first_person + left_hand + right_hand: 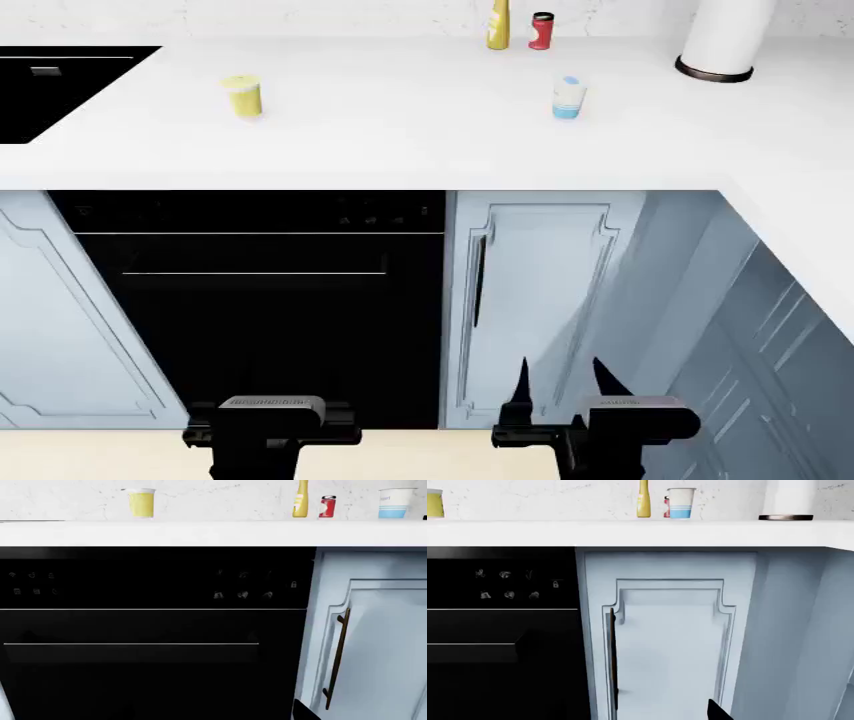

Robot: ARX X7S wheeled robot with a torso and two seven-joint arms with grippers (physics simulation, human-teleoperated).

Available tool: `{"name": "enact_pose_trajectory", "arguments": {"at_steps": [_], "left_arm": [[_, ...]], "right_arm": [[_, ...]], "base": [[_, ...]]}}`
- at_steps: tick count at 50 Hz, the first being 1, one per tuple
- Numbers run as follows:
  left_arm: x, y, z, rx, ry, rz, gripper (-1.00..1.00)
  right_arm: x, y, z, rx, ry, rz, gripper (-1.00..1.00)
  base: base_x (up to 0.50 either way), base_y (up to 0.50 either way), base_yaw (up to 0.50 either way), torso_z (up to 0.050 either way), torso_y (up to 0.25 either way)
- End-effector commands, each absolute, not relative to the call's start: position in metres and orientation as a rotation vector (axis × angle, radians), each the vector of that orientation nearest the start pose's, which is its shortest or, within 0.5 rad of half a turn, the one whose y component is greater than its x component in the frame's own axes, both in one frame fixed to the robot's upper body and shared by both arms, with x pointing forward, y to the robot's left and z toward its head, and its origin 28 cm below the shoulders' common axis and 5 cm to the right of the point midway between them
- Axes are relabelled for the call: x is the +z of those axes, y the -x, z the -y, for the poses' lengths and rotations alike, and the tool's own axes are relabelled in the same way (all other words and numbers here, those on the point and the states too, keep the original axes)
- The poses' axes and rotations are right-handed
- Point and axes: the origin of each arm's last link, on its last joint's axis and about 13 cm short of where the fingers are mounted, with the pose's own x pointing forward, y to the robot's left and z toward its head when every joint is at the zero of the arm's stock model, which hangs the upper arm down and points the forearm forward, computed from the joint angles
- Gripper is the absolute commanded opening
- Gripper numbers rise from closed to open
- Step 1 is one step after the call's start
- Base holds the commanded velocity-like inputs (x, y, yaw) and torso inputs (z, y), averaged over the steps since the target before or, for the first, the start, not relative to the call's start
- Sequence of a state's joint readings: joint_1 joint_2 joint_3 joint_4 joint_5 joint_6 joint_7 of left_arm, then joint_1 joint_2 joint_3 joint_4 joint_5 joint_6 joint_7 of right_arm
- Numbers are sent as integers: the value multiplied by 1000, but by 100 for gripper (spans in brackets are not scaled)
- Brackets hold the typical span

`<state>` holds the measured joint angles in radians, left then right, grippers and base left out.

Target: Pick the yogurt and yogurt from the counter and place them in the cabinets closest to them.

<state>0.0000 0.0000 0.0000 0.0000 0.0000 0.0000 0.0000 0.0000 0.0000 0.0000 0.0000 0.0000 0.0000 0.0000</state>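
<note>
Both yogurts upright on the broad white L-shaped bench [400,130], arms low.

Stood well apart: all-yellow tapered foil-lidded cup [243,96] above the black oven [254,300], white blue-banded cup [569,97] above the pale-blue cabinet door [534,300]. Right end effector [565,385] spread apart, empty; left end effector [271,425] state impossible to tell.

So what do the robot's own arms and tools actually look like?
Only the ends show, in the head view. Each arm finishes in a boxy block, black with a grey top panel. The right tool has two thin, black, pointed fingers like blades. The left tool shows only its block; its fingers blend into the black oven. No cables or markings are visible.
</note>
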Motion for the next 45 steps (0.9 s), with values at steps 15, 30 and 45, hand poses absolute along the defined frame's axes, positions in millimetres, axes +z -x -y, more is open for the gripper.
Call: {"name": "enact_pose_trajectory", "arguments": {"at_steps": [15,30,45], "left_arm": [[75,-215,-207,10,19,-1,100],[132,-222,-209,-29,-37,83,100],[152,-225,-221,10,-63,90,100]], "right_arm": [[86,-214,93,2,43,136,100],[132,-216,95,-25,53,199,100],[153,-219,103,-14,85,198,100]], "base": [[0,0,0,0,0],[0,0,0,27,0],[0,0,0,50,0]]}}
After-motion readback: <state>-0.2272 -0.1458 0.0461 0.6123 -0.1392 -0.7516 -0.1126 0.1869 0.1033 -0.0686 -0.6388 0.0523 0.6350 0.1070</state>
